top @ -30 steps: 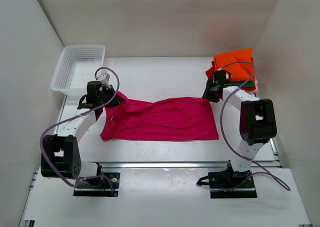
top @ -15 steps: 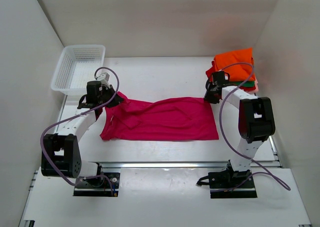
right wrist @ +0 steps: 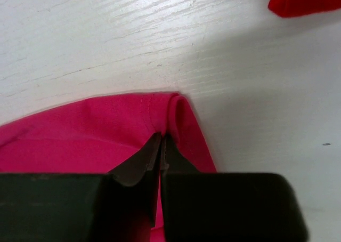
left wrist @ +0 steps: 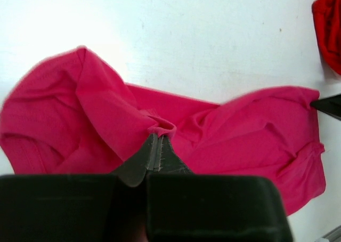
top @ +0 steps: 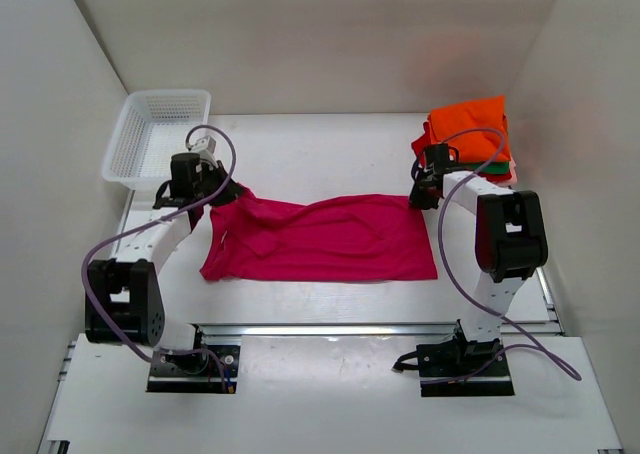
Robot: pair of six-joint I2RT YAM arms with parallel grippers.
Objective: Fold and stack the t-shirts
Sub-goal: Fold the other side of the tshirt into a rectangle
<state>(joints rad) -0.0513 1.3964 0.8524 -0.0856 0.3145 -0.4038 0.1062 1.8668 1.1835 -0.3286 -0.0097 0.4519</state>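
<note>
Fold being started: magenta t-shirt point(top: 320, 239) is lying flat mid-desk point(top: 330, 154). Far-left corner is being pinched by the left fingers point(left wrist: 143, 162) and far-right hem corner by the right fingers point(right wrist: 139, 166), both pairs pressed together on cloth. Folded stack point(top: 468, 124) is sitting at the far right corner. Next, probably, both corners need lifting together and carrying toward the near edge, cloth kept taut.

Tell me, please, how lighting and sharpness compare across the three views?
Top external: even, soft light, all sharp. Left wrist: the table blows out to glare at upper left, and the magenta shirt looks slightly soft there. Right wrist: crisp table grain, with a grey shadow right of the shirt's pinched corner.
</note>
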